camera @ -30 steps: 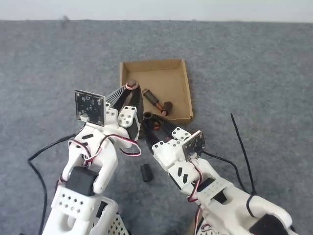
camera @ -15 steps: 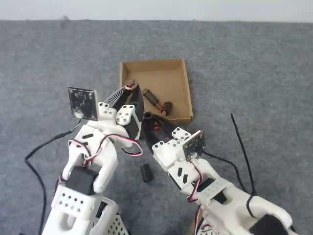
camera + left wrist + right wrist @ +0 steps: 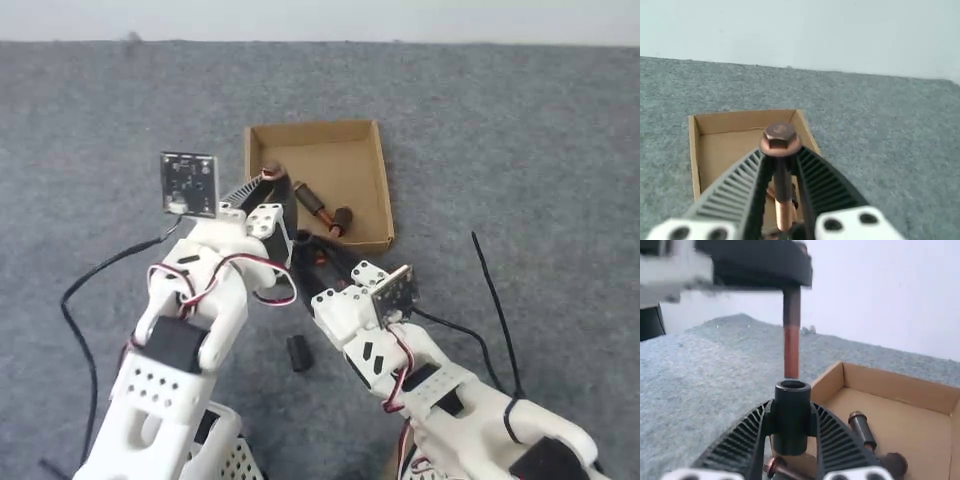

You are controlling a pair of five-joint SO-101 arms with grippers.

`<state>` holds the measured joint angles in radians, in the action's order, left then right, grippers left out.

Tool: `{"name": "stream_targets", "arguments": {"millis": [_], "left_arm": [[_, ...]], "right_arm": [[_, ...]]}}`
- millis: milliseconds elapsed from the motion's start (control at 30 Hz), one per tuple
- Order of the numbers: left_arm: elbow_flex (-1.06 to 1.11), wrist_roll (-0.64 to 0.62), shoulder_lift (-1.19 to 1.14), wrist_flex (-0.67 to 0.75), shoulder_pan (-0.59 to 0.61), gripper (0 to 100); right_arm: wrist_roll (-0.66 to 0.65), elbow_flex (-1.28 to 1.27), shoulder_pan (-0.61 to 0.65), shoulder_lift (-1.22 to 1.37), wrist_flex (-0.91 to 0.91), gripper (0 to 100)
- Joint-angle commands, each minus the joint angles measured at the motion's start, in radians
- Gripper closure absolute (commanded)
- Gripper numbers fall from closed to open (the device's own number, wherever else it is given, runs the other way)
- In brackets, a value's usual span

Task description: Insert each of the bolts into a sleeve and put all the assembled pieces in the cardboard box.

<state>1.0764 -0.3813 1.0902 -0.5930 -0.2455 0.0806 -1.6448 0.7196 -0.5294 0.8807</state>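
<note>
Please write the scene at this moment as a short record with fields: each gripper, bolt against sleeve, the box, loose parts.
left gripper: shut on bolt, head up
right gripper: shut on sleeve, upright, opening up
bolt to sleeve: tip just above the opening, not yet inside
cardboard box: two assembled pieces inside
loose: spare sleeve on the carpet between the arms

Robotics lab or test bench is suggested. A table [image 3: 560, 120] covered in grey felt-like mat is backed by a bare pale wall [image 3: 400, 20] at its far edge. Left arm [image 3: 190, 330] and right arm [image 3: 420, 365], white printed parts with exposed servo wires, are seen at the near edge, with a loose black cable [image 3: 497, 300] alongside.
</note>
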Motion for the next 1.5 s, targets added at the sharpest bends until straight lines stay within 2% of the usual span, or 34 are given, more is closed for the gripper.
{"name": "stream_targets", "arguments": {"millis": [0,233,400,567,833,1333,1467], "left_arm": [[-0.065,-0.014,0.064,-0.021,0.006,99],[-0.070,-0.014,0.068,-0.052,0.000,99],[-0.076,-0.009,0.066,-0.110,-0.063,99],[-0.068,-0.009,0.054,-0.109,-0.064,99],[-0.073,-0.009,-0.107,-0.008,-0.031,99],[-0.019,-0.014,-0.048,-0.034,-0.037,99],[0.031,-0.012,-0.048,-0.034,-0.035,99]], "right_arm": [[0.008,-0.002,-0.012,-0.039,-0.047,99.2],[0.008,0.003,-0.012,-0.039,-0.054,99.2],[0.008,0.002,-0.012,-0.041,-0.048,99.2],[0.008,-0.002,-0.012,-0.041,-0.048,99.2],[0.006,-0.006,-0.010,-0.048,-0.048,99.2],[0.005,-0.006,-0.018,-0.050,-0.047,99.2],[-0.048,-0.006,-0.018,-0.050,-0.047,99.2]]}}
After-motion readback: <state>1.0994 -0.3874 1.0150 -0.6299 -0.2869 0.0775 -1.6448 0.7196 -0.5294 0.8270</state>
